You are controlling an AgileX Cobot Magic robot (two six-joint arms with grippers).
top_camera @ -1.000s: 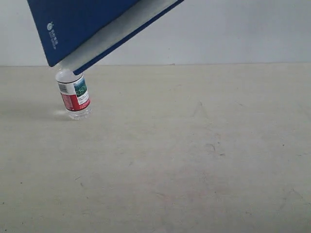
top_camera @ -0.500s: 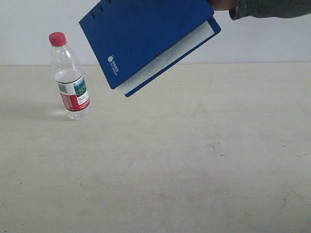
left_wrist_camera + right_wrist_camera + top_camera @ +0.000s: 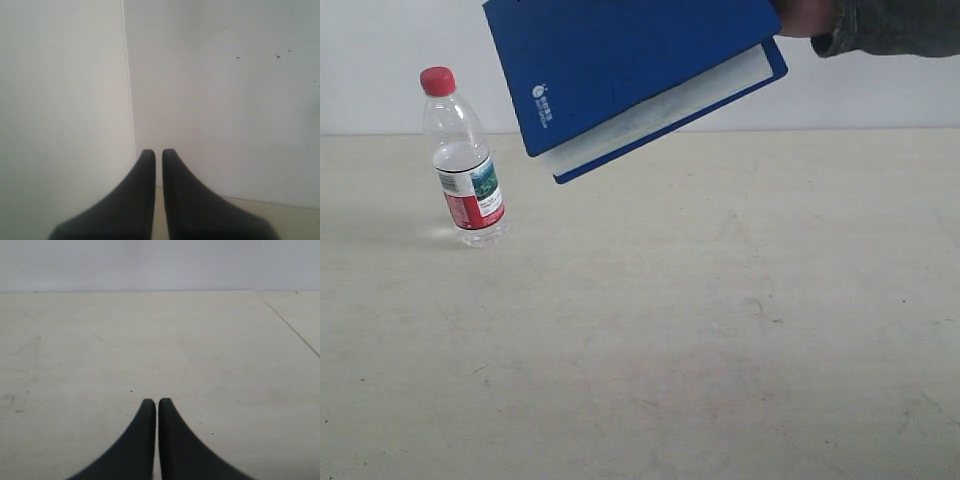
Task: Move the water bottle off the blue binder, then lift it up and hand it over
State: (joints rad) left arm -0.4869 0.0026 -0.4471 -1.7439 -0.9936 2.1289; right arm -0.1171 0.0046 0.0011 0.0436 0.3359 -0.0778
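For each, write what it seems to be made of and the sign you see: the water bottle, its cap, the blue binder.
Water bottle: clear, glossy plastic, likely; the wall shows through its upper part. Red cap: opaque plastic, probably; even colour, moulded look. Blue binder: stiff matte cover that stays flat while held by one corner, board or plastic, cannot tell which; its white pages look like paper.

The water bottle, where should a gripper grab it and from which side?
Probably grip the water bottle around its label, level, from the exterior view's left: it stands upright on the table, its body narrows toward the red cap, and the blue binder is held in the air to its right.
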